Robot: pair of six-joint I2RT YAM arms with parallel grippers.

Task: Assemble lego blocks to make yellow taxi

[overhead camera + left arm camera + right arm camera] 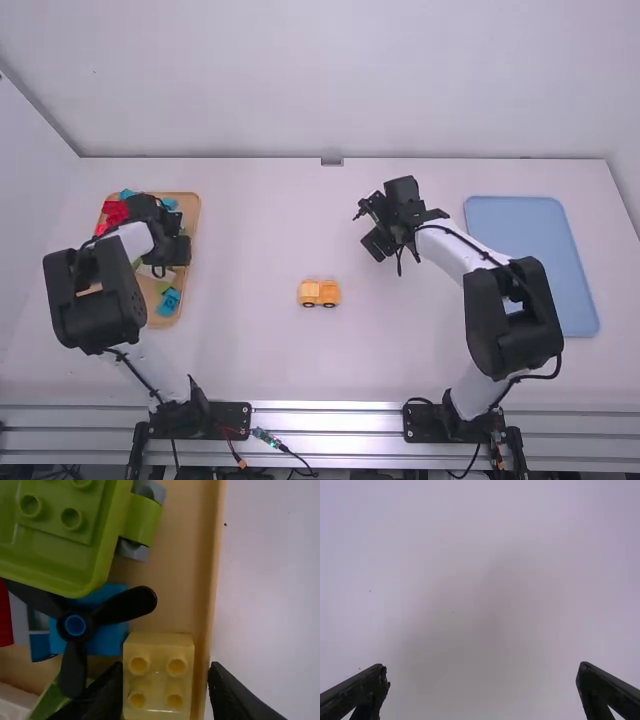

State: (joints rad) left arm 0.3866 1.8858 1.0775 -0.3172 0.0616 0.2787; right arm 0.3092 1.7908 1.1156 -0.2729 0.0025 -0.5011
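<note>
Yellow block (pixel 158 676): studs up, in the tray (pixel 216 555), right beside its rim; a green piece (pixel 55 535) and a black propeller (pixel 75 626) lie near.
Taxi (pixel 320 293): part-built by the look of it, standing on dark wheels on the desk (pixel 260 350), between the two arms.
Left end effector (pixel 167 666): fingers apart, one either side of the block and the rim.
Right end effector (pixel 483 670): fingers wide apart, nothing between them, over the desk.
Handling: likely light, stiff plastic; smooth walls could slip under a skewed pinch, though breakage seems unlikely.
Hold: best on two opposite side walls, below the studs, leaving the underside free to press on; the close rim may get caught in the grip.
Writing: none that can be read on block or taxi.
</note>
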